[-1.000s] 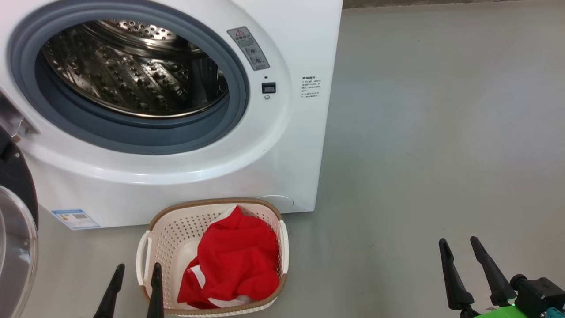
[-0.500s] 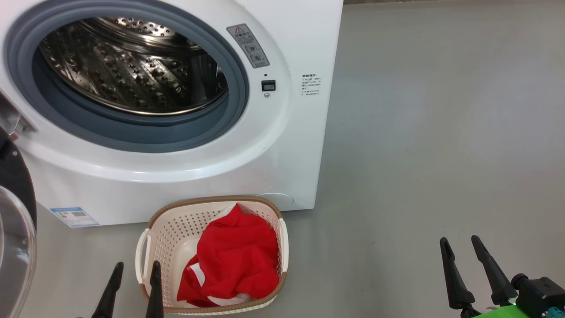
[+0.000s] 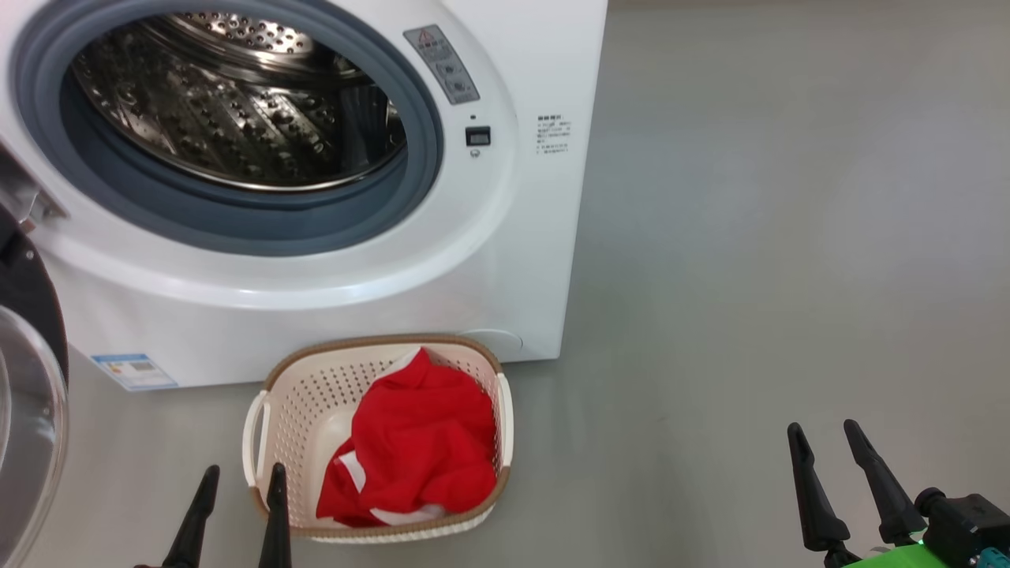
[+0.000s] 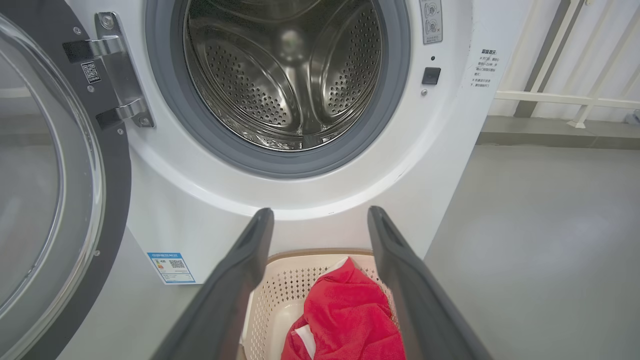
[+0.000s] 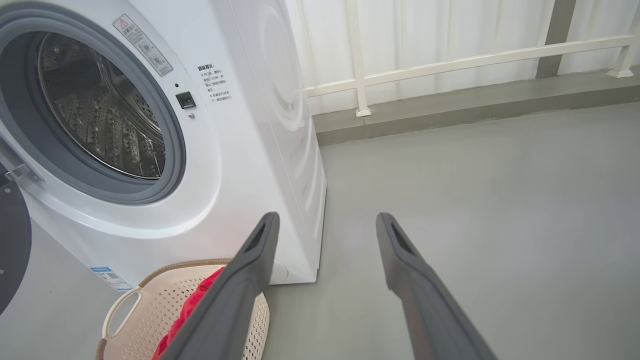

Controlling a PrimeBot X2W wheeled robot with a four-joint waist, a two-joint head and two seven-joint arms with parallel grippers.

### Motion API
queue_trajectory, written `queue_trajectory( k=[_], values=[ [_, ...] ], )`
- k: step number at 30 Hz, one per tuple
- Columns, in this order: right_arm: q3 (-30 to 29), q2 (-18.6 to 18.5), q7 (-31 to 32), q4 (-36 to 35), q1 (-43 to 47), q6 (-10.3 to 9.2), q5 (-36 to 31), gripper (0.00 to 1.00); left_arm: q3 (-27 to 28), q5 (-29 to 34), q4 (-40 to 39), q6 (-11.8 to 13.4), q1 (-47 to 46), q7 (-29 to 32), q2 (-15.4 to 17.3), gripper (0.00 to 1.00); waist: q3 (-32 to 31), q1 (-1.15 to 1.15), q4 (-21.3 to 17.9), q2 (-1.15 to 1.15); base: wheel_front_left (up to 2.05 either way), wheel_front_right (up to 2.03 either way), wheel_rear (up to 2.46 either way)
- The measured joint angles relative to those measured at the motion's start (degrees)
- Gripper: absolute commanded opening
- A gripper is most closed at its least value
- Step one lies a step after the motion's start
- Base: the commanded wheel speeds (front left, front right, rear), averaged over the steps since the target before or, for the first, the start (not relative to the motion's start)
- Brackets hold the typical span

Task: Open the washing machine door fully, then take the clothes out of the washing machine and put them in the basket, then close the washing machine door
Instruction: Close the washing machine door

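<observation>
Writing on the washing machine's (image 3: 513, 260) warning sticker (image 3: 442, 65) and blue label (image 3: 134, 371) is too small to read. Red clothes (image 3: 418, 442) lie in the basket (image 3: 379, 341). Left gripper (image 3: 244, 468) and right gripper (image 3: 821, 426) hang low, jaws apart.

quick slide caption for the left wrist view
Left gripper, jaws apart, before the washing machine: door open, drum empty, red clothes in the basket.

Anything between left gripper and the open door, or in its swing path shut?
Nothing visible between left gripper and the black-ringed round glass door. Cream perforated plastic basket with red clothes sits on the floor below the opening; clearance unclear.
</observation>
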Motion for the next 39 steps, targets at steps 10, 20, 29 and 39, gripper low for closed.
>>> queue_trajectory(
  k=[10, 20, 29, 39],
  values=[
    [-0.22, 0.05, 0.0, 0.05, -0.03, 0.0, 0.0, 1.0, 0.14, -0.11, -0.16, 0.15, -0.03, -0.01, 0.0, 1.0, 0.3, 0.0, 0.03, 0.0, -1.54, 1.54, 0.0],
    [-0.41, 0.12, 0.0, 0.08, -0.03, 0.0, 0.0, 1.0, -0.42, -0.19, -0.18, 0.23, -0.12, 0.0, 0.0, 1.0, 0.33, 0.0, 0.25, 0.0, -0.31, 0.31, 0.0],
    [-0.36, 0.15, 0.0, 0.08, -0.03, 0.0, 0.0, 1.0, -0.54, -0.32, -0.15, 0.42, -0.38, 0.0, 0.0, 1.0, 0.2, 0.0, 0.45, 0.0, 0.0, 0.0, 0.0],
    [-0.11, -0.16, 0.0, 0.29, -0.01, 0.0, 0.0, 1.0, -2.35, -1.87, 0.22, 2.09, -0.38, -0.01, 0.01, 1.0, -0.02, 0.0, 3.05, 0.0, 0.0, 0.0, 0.0]
  ],
)
